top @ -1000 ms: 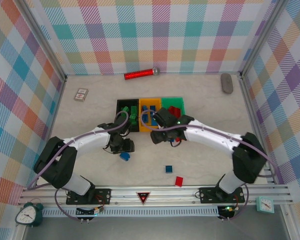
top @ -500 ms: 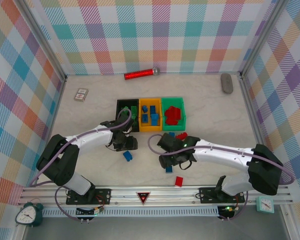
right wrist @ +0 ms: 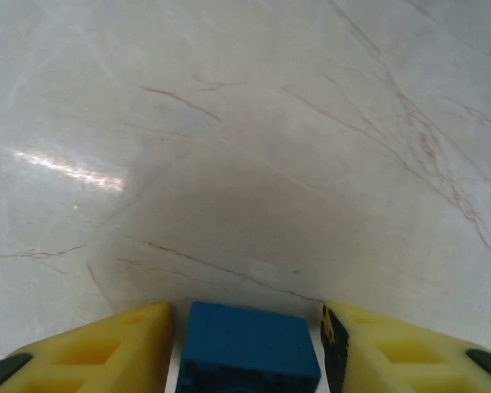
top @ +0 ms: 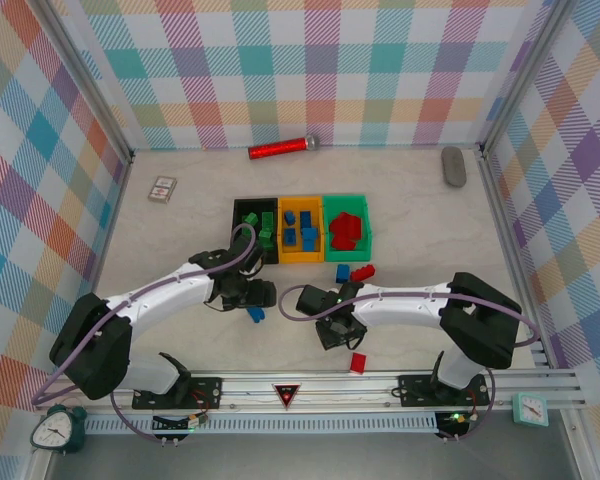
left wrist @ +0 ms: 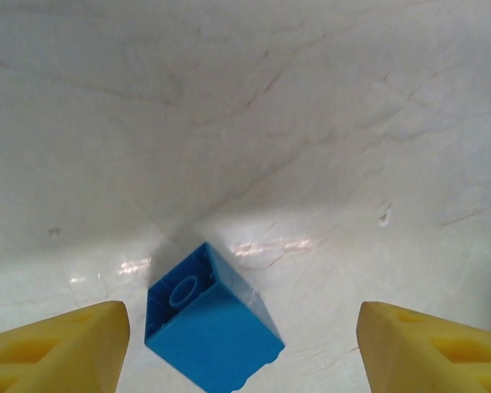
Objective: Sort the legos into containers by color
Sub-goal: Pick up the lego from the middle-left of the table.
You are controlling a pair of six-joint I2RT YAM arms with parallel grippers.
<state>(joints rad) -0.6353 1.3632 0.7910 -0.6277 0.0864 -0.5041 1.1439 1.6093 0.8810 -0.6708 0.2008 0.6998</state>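
The marbled tabletop (top: 180,240) carried the row of three joined containers (top: 302,203) at the middle of the top view. The black bin (top: 242,246) on the left had green legos (top: 265,235) in it, the orange-yellow bin (top: 290,253) in the middle had blue legos (top: 307,237), and the green bin (top: 369,240) on the right had red legos (top: 346,228). Just below the black bin, the left fingers (left wrist: 57,348) stood wide apart astride a near blue lego (left wrist: 213,327) lying on the tabletop. It touched neither finger, and nothing was held. At lower centre, the right fingers (right wrist: 106,348) had a second blue lego (right wrist: 250,348) between them, each finger just beside it. Whether they pressed on it could not be told. Below the green bin, a loose blue lego (top: 342,272) and a loose red lego (top: 363,271) lay side by side. Another red lego (top: 358,362) lay nearer the bottom edge.
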